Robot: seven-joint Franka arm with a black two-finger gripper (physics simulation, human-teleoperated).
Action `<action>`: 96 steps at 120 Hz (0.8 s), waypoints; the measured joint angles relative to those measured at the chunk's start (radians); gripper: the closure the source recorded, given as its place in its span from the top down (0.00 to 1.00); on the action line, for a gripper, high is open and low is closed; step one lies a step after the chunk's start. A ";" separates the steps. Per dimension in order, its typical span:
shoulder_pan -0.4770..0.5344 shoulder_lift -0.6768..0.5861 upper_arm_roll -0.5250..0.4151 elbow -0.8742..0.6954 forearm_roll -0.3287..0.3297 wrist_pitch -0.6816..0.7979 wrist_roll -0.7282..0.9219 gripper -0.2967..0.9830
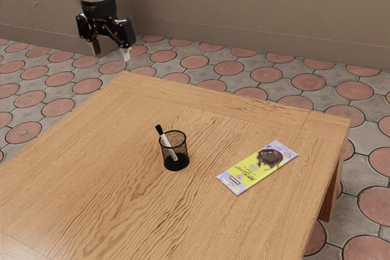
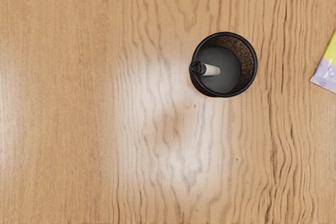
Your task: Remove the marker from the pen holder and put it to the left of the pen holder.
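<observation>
High over the table's far edge, toward the exterior view's upper left, my black gripper hangs open with nothing between its fingers. The round black mesh pen holder stands upright on the table, well below the gripper and apart from it. Inside it leans a white marker, its black cap sticking out over the rim. In the wrist view the pen holder is seen from above, and the marker rests with its cap against the rim.
A yellow and purple chocolate bar wrapper lies flat on the wooden table, toward the exterior view's right of the pen holder. A corner of that wrapper appears in the wrist view. Behind the table are a tiled floor and a wall.
</observation>
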 joint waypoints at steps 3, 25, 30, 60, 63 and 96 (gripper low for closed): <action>0.001 0.000 -0.001 0.000 0.000 -0.001 0.000 0.77; 0.004 0.031 0.003 -0.001 -0.001 -0.003 -0.004 0.77; 0.005 0.051 0.004 -0.018 -0.009 0.009 -0.005 0.77; 0.010 0.120 0.067 -0.334 -0.169 0.264 -0.022 0.77; 0.009 0.127 0.070 -0.336 -0.189 0.283 -0.023 0.77; 0.009 0.284 0.093 -0.251 -0.332 0.424 0.013 0.77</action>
